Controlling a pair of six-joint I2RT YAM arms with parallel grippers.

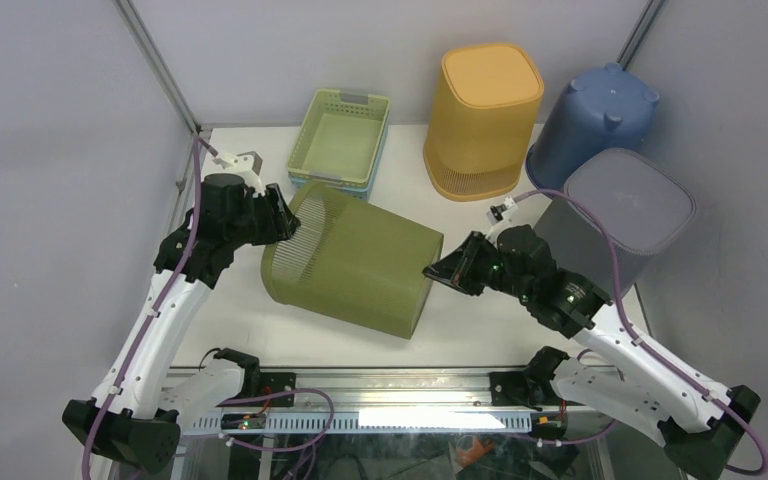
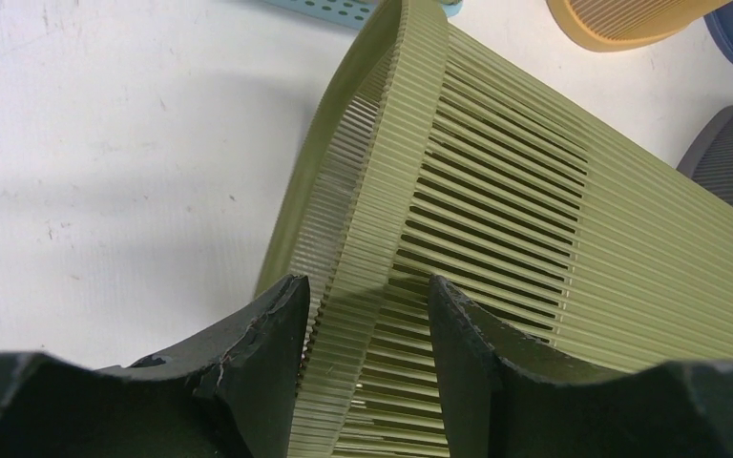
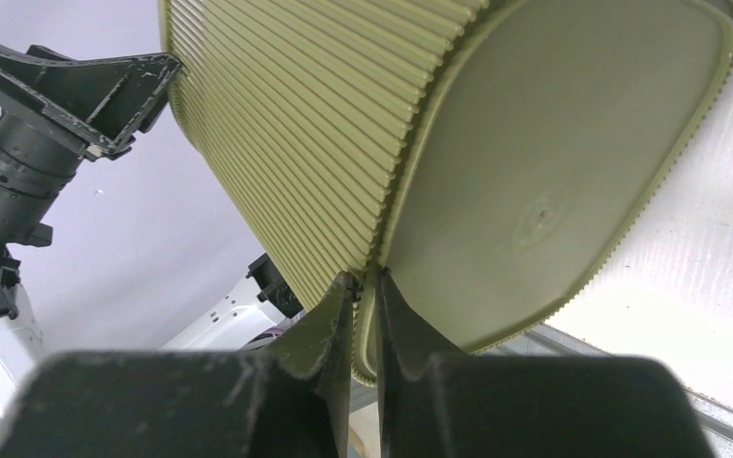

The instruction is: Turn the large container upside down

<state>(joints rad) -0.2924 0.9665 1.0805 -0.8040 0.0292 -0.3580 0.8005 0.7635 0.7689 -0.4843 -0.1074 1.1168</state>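
1. The large container [image 1: 355, 262] is an olive-green slatted bin. It lies on its side at the middle of the counter [image 1: 230, 330].
2. Its long axis runs left to right, and the right end sits slightly nearer than the left end.
   - The open mouth points left.
   - The closed flat base points right and a little toward the near edge.
3. My left tool [image 1: 285, 225] is at the far part of the mouth rim.
   - In the left wrist view, the left tool [image 2: 367, 296] straddles the ribbed rim band with one finger on each side.
   - The jaws are partly spread.
   - One finger lies against the band. I cannot tell whether the other finger presses on it.
4. My right tool [image 1: 440, 270] is at the far edge of the base.
   - In the right wrist view, the right tool [image 3: 363, 286] is almost closed.
   - Its fingers pinch the thin lip where the base meets the slatted wall.
5. Other items stand farther out.
   - A green tray [image 1: 340, 138] is at the far side, just beyond the mouth. It is stacked in a light blue tray.
   - A yellow bin [image 1: 485, 120] stands base up at the far middle.
   - A blue bin [image 1: 595, 125] stands base up to the right of the yellow bin.
   - A grey bin [image 1: 615, 215] stands base up at the right, near my right arm.
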